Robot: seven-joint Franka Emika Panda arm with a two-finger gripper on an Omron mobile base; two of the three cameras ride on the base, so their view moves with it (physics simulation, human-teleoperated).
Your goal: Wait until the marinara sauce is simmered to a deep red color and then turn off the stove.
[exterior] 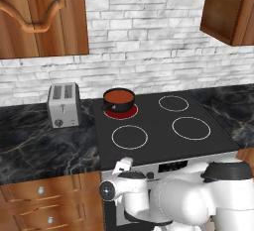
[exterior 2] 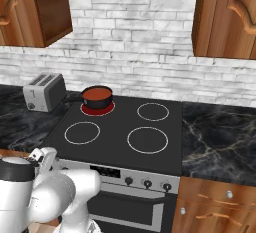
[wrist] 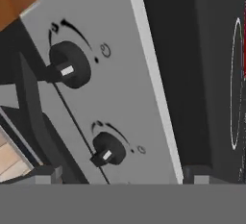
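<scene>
marinara sauce (exterior: 119,96): red, in the saucepan on the stove's (exterior: 163,148) far-left burner, which glows red
end effector (wrist: 117,172): jaws wide, empty, at the steel panel's left end
knobs (wrist: 108,148): 2 directly ahead, both beyond the fingertips

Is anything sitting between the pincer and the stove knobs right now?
Nothing visible. In the hand view the two dark knobs on the stove front panel lie straight ahead of the pincer, with open space between.
</scene>
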